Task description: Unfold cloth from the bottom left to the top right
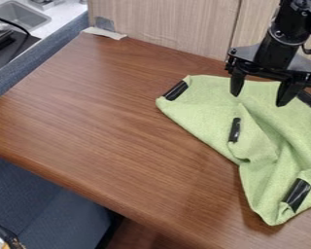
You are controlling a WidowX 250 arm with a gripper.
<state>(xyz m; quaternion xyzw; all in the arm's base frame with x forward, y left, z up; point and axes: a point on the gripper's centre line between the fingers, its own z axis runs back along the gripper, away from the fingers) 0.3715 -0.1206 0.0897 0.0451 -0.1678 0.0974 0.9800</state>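
One green cloth (210, 112), on the right side of your wooden table (99, 112), running past the right edge of your view. Not flat: you've got one flap folded over near its middle, with creases running from there toward the near and right parts. Its left edge slants from the far-left corner toward the near side and kinks inward beside the flap.

Four black strips visible on the cloth: one at the far-left corner (176, 91), one on the middle flap (234, 130), one at the near corner (297, 194), one at the far right (309, 100).

One gripper (259, 99), your only one, over the far part of the cloth, pointing down. Two fingers, spread well apart, nothing pinched between them. Can't tell if the tips touch the cloth.

Around your table: one pale scrap (105, 33) at the far-left corner, one small metal plate (105, 24) on the wood paneling (164, 19) behind it, one sink (18, 15) off at far left.
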